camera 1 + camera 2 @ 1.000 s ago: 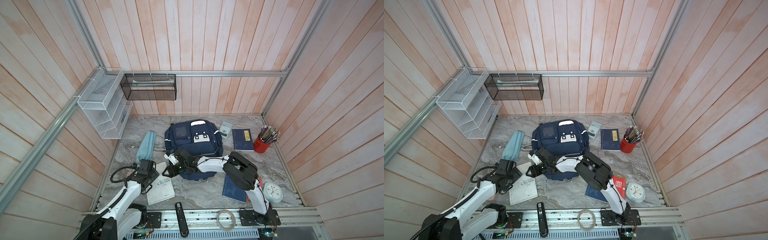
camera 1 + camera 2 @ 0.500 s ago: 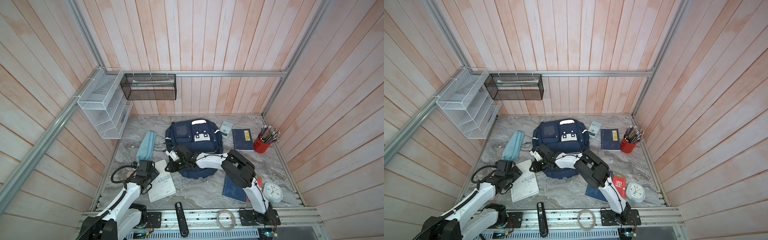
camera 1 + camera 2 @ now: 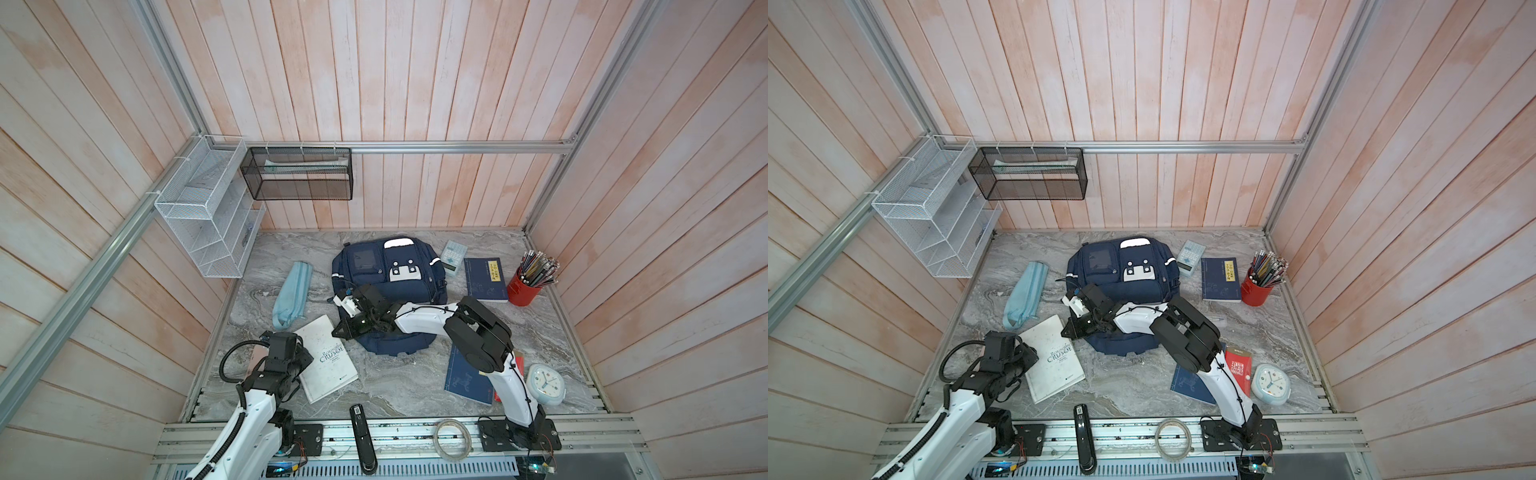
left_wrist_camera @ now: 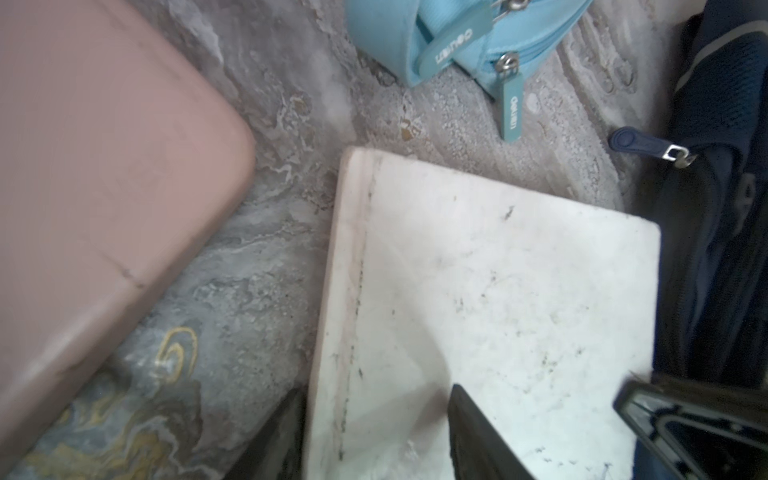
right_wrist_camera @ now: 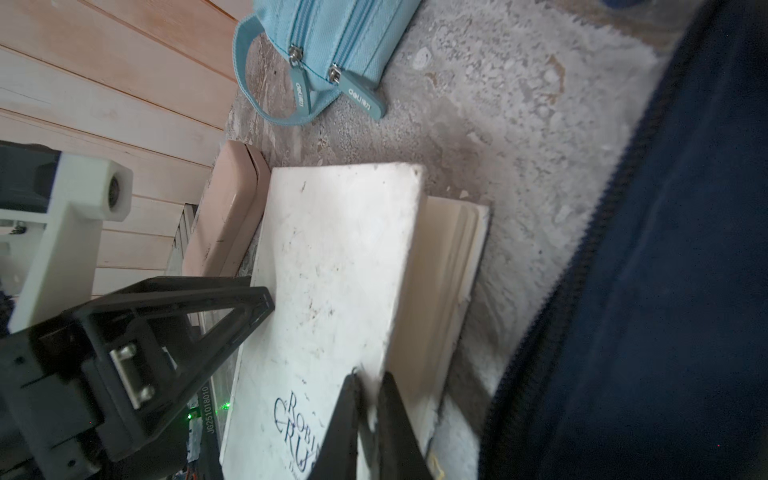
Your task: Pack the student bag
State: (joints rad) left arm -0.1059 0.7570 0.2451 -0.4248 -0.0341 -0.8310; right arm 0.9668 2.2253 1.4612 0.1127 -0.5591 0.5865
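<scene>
Top views both show the student bag [image 3: 390,270] lying flat in the middle of the table, a little toward 12 o'clock, in the same place as one second ago. Nothing looks packed into it yet. At 7 o'clock from it lies the white book [image 3: 328,361].

The real change is at the right gripper [image 5: 370,382]. One second ago its jaws were apart beside the bag's near-left edge. Now they are pinched on the free edge of the book's cover, which stands lifted off the pages. The left gripper [image 4: 376,395] has narrowed, yet its jaws are apart, with the spine edge of the book between them. Whether they press it I cannot tell. I judge that the book is being taken as the next thing for the bag.

Around all this are walls of pale wooden planks [image 3: 374,83] and a grey marbled table [image 3: 395,390]. A light blue pouch [image 3: 293,295] lies at 9 o'clock from the bag, a red cup of pencils [image 3: 523,286] at 3 o'clock, and a small clock [image 3: 545,384] at 4 o'clock.
</scene>
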